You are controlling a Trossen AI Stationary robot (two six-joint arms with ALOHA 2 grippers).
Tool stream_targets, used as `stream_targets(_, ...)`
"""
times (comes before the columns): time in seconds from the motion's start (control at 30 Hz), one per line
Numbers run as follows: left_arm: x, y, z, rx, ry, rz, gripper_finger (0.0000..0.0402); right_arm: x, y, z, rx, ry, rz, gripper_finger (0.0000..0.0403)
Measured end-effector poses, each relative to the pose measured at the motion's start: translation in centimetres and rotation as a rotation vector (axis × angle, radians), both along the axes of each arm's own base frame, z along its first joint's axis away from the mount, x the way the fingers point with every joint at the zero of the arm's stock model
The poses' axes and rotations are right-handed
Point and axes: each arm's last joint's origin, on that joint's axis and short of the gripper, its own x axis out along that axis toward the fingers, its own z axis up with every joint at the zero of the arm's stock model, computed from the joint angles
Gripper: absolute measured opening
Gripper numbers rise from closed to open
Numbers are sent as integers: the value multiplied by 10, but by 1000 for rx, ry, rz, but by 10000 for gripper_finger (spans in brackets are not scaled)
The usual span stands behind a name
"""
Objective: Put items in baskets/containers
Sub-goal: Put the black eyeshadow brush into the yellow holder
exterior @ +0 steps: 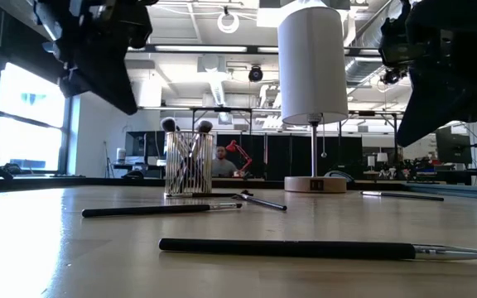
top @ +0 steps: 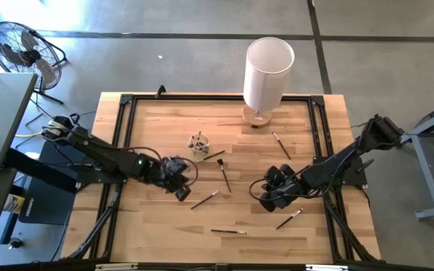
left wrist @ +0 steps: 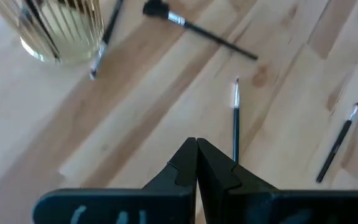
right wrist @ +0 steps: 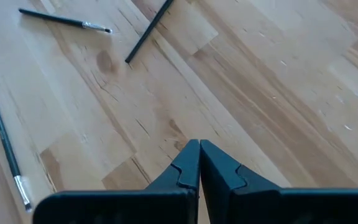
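The small clear glass cup stands upright on the table's middle, with several brushes standing in it. Other thin brushes lie flat on the wood: one by the cup, one with a black head, and others. My left gripper hovers shut, near-left of the cup, above a thin brush. My right gripper hovers shut over bare wood right of centre, with brushes ahead of it.
A tall white cylinder lamp on a wooden base stands at the table's far edge, to the right of the cup. A black frame runs around the table top. A fan stands on the floor beyond the far-left corner.
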Motion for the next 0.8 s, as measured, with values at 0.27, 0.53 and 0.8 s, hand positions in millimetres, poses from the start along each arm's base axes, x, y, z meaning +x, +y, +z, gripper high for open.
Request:
stream_targets(0.27, 12, -24, -11, -37, -74, -14, 0, 1, 0, 1, -37, -3, 52, 7)
stream_targets(0.53, 43, -30, -17, -56, -258, -10, 1, 2, 0, 1, -50, -19, 45, 7)
stream_targets(0.8, 92, -33, 6, 25, -142, -67, 0, 2, 0, 1, -55, -16, 51, 7)
